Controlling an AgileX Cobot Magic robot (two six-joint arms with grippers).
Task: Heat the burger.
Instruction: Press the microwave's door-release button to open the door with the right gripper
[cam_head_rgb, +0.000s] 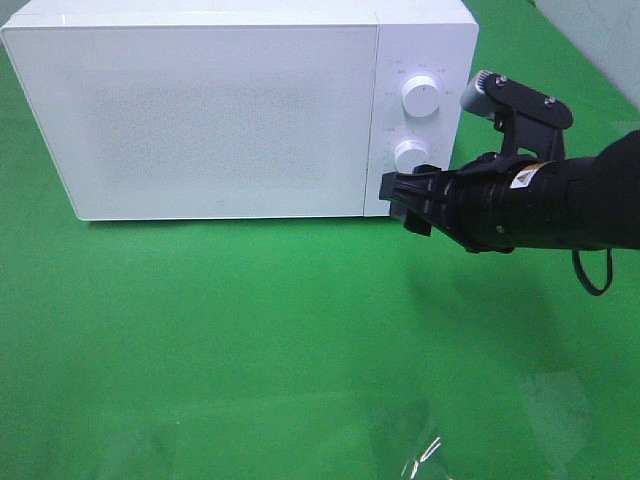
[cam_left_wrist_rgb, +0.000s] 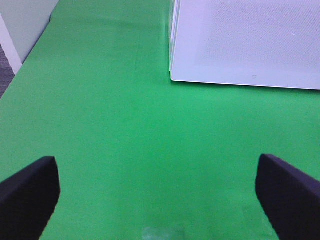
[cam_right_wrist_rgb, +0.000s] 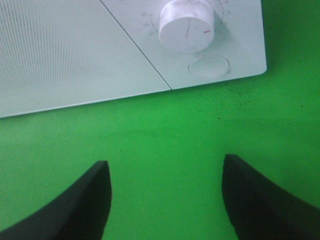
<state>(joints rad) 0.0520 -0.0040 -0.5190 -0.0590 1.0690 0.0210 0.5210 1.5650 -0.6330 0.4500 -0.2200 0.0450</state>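
- Your microwave (cam_head_rgb: 200, 110) is a boxy, glossy white shell. The door is shut and has a fine dotted mesh panel.
- It has a round white upper knob (cam_head_rgb: 421, 96) and lower knob (cam_head_rgb: 411, 154), with a flat round button (cam_right_wrist_rgb: 209, 66) below the lower one.
- The bench (cam_head_rgb: 250, 340) is smooth matte green.
- Your right end effector (cam_head_rgb: 397, 203) reaches in roughly level, just in front of the lower knob, black fingers spread and empty.
- Your left end effector (cam_left_wrist_rgb: 160, 200) sits low over the green, fingers wide apart, holding nothing.
- The burger: can't tell where it is, no view shows it.

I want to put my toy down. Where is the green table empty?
The green cloth in front of the microwave is bare. It is crowded only by the lower knob, where the right pincer hovers.
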